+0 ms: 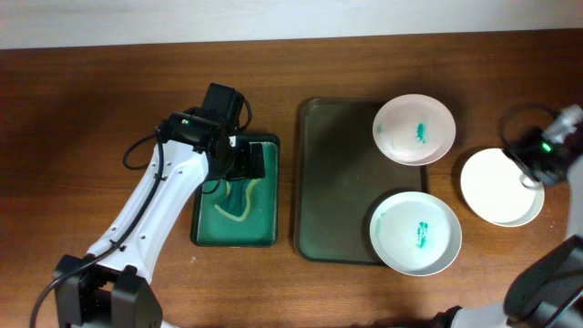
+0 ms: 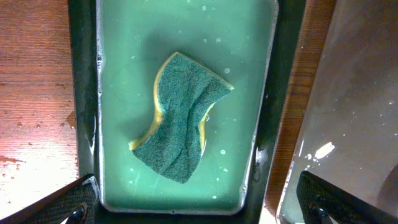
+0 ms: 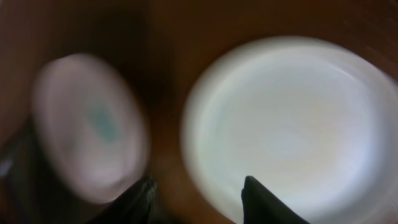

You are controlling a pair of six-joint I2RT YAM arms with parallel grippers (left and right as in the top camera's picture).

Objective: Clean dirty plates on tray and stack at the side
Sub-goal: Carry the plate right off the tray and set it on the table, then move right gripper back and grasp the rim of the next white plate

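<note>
Two white plates with teal smears sit on the right side of the dark olive-grey tray [image 1: 337, 182]: one at the back [image 1: 414, 128], one at the front [image 1: 415, 232]. A plain white plate [image 1: 496, 188] lies on the table right of the tray; it also shows in the right wrist view [image 3: 292, 124], beside a blurred smeared plate [image 3: 90, 124]. My right gripper [image 1: 537, 164] [image 3: 199, 193] is open and empty well above the plain plate's rim. My left gripper [image 1: 239, 164] [image 2: 199, 208] is open and empty above a green-and-yellow sponge [image 2: 180, 118] [image 1: 235, 202].
The sponge lies in teal water in a small bright green tray [image 1: 235, 228] [image 2: 118, 37] left of the olive-grey tray. A black cable [image 1: 510, 123] loops at the right edge of the wooden table.
</note>
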